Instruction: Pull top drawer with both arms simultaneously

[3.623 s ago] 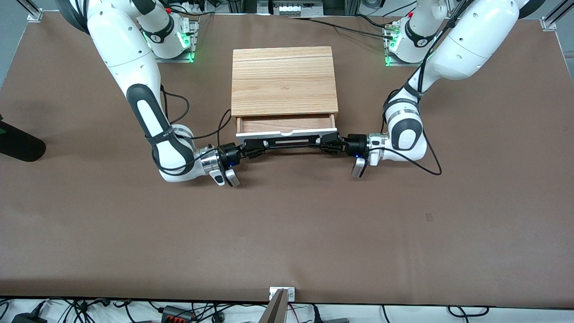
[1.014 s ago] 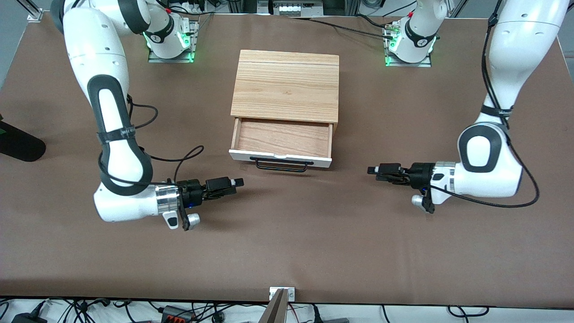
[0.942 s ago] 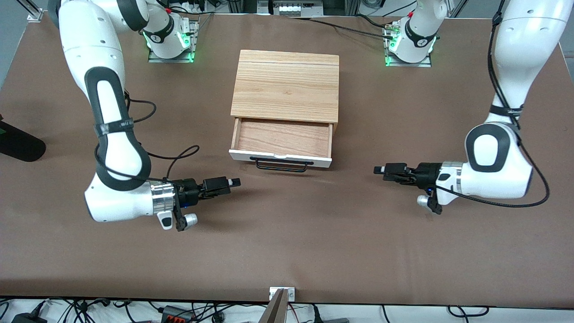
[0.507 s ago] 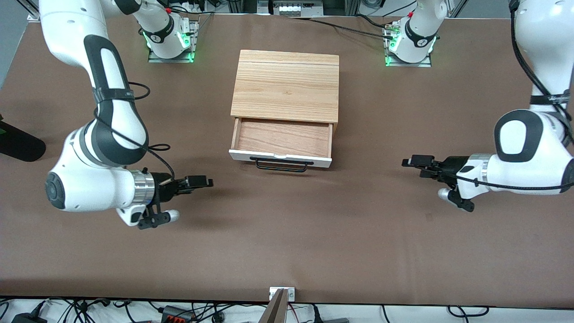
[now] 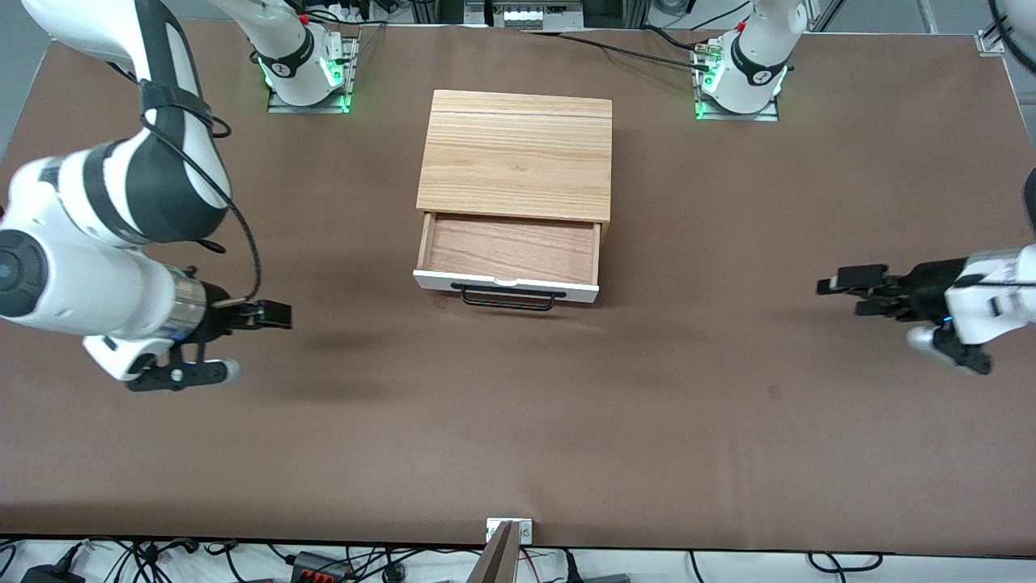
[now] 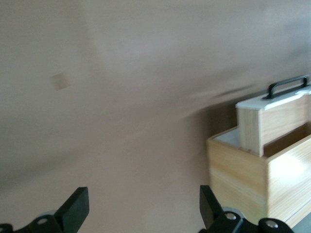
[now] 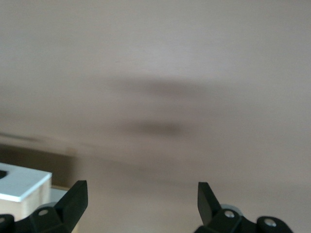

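Front: top drawer (image 5: 508,253) pulled out of oak cabinet (image 5: 515,154), mid-table; left gripper (image 5: 842,285), right gripper (image 5: 271,314) over bare table, well apart from it | Left wrist: fingers (image 6: 75,209) spread, empty; drawer (image 6: 272,119) visible | Right wrist: fingers (image 7: 73,199) spread, empty

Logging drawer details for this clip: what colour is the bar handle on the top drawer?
Black, against the white front of the top drawer; the bar handle shows best in the front view.

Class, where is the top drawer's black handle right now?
In the front view the black handle sits on the top drawer, on its white front, nearer the camera than the cabinet.
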`<state>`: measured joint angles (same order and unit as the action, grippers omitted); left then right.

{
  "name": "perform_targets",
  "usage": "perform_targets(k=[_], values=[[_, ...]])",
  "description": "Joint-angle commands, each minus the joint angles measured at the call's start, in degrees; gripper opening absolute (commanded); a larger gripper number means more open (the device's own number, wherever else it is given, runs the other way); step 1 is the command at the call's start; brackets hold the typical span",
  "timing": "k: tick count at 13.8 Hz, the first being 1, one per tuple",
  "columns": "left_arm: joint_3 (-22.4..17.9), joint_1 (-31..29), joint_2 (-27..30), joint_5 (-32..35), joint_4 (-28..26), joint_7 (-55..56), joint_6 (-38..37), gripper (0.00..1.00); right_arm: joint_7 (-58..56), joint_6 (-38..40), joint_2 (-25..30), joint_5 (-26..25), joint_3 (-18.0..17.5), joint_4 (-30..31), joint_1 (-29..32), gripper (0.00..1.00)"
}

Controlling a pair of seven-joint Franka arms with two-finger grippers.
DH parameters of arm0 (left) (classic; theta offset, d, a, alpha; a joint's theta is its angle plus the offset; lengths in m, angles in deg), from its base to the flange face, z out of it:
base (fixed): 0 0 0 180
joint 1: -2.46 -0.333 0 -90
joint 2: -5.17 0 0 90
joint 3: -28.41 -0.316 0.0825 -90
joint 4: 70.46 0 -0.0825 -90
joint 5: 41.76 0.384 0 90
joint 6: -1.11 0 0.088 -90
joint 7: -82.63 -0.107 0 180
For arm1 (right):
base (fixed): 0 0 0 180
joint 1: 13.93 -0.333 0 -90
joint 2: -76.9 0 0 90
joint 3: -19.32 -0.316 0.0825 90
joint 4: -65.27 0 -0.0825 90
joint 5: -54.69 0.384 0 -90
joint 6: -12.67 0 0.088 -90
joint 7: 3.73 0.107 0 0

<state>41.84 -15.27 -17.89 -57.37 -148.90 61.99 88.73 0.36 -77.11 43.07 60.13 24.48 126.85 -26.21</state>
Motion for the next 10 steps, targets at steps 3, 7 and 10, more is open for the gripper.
perform_targets(k=[3,7,10], values=[[-0.1,0.7,5.3,13.9,1.8,1.2,-2.3,1.0,0.0,1.8,6.0,-1.0,4.4,2.3,0.9,1.0],[-0.2,0.8,4.8,19.7,4.7,6.6,-2.4,1.0,0.0,-4.0,14.4,-0.4,3.8,11.2,6.0,1.0],[-0.1,0.7,5.7,20.3,4.5,17.1,-3.4,1.0,-2.9,-4.3,17.2,-0.7,-1.0,13.8,12.0,1.0]])
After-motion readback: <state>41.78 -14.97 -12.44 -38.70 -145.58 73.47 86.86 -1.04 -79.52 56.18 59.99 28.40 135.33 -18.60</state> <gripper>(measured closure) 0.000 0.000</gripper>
